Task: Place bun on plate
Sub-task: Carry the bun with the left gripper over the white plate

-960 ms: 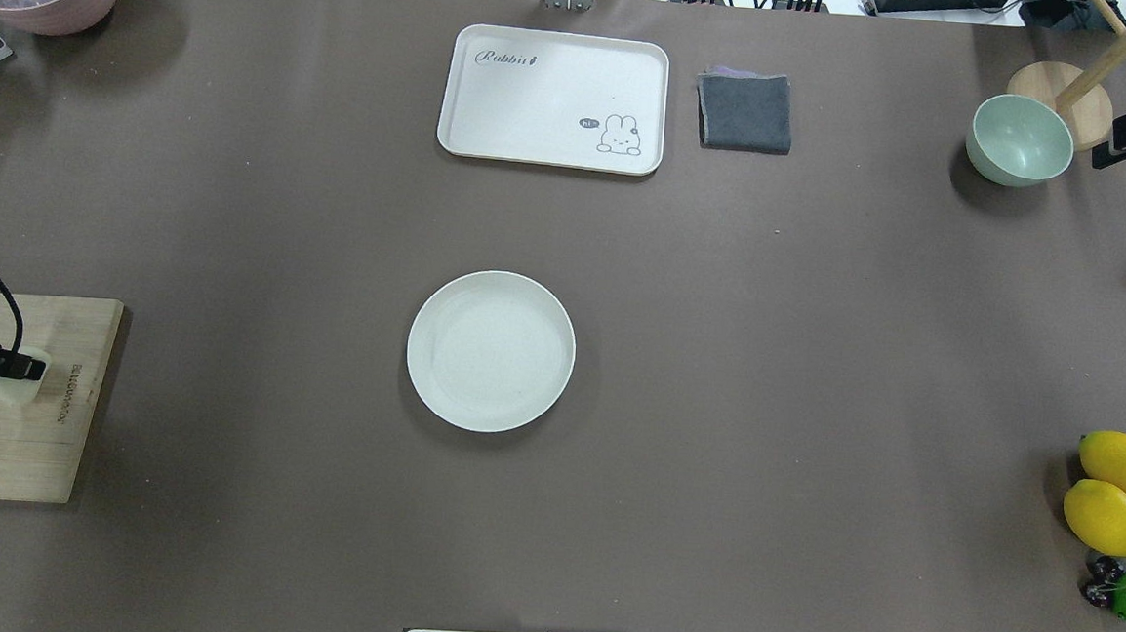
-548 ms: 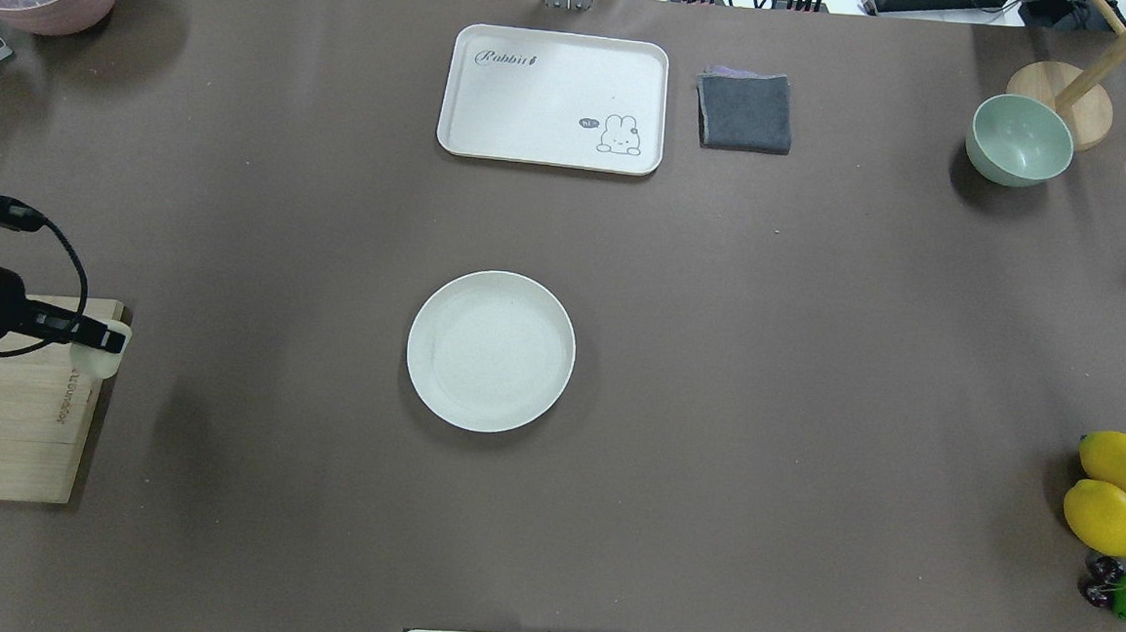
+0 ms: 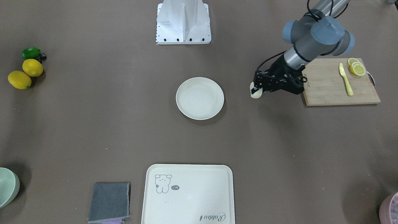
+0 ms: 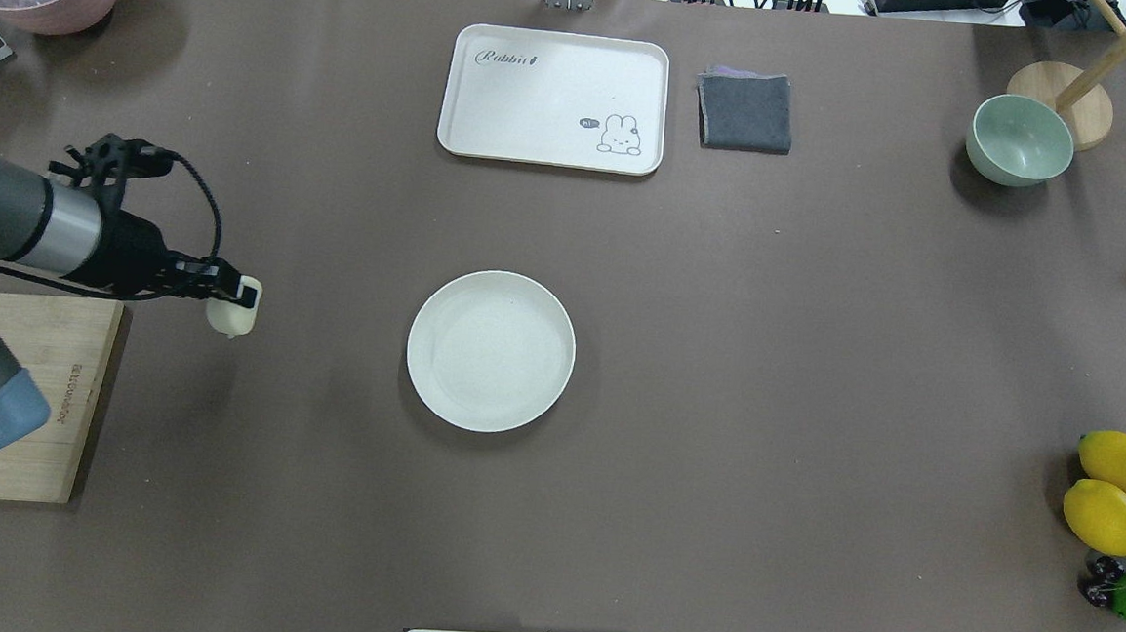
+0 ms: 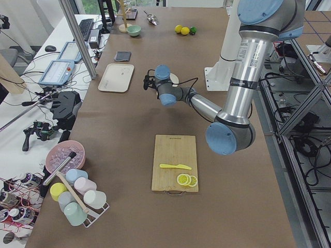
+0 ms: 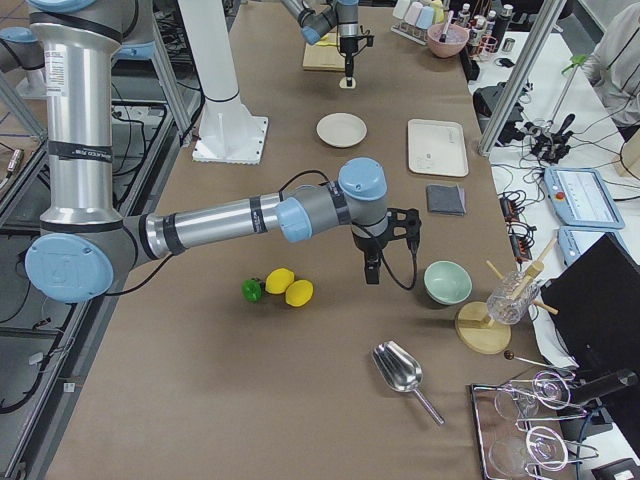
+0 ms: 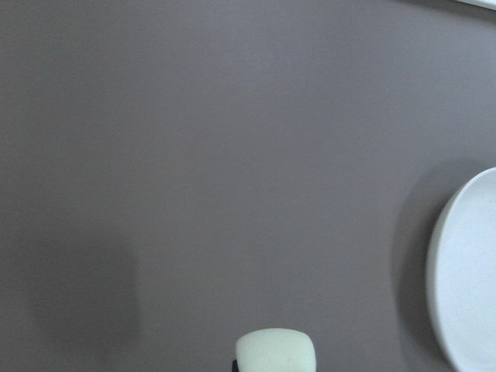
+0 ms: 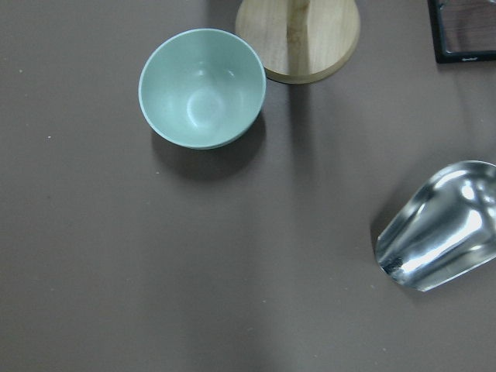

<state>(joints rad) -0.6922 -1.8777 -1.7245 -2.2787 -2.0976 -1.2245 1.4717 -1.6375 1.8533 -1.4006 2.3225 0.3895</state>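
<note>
We see a round cream plate (image 4: 490, 351) lying bare near the middle of a brown surface (image 4: 764, 387). The robot's left arm reaches toward the plate, and its left tool (image 4: 232, 296) is closed on a small pale bun (image 4: 229, 316), gripping it from above. The bun is on the plate's left side, well apart from the rim. Its shadow falls separately on the surface, so it looks lifted.

Farther from the plate on that same side lies a wooden cutting board (image 4: 68, 423), carrying a yellow knife (image 3: 345, 79) and lemon slices (image 3: 357, 68). On the side of the plate away from the robot sits a rectangular cream tray (image 4: 557, 91) with a small animal drawing, and a folded grey cloth (image 4: 746, 112) lies just beside the tray.

The right tool (image 6: 372, 272) hangs far from the plate on its right side, near a pale green bowl (image 4: 1020, 141). We cannot tell whether this tool is wide or narrow. Two whole lemons (image 4: 1105, 515) lie at that same far edge, well apart from the plate.
</note>
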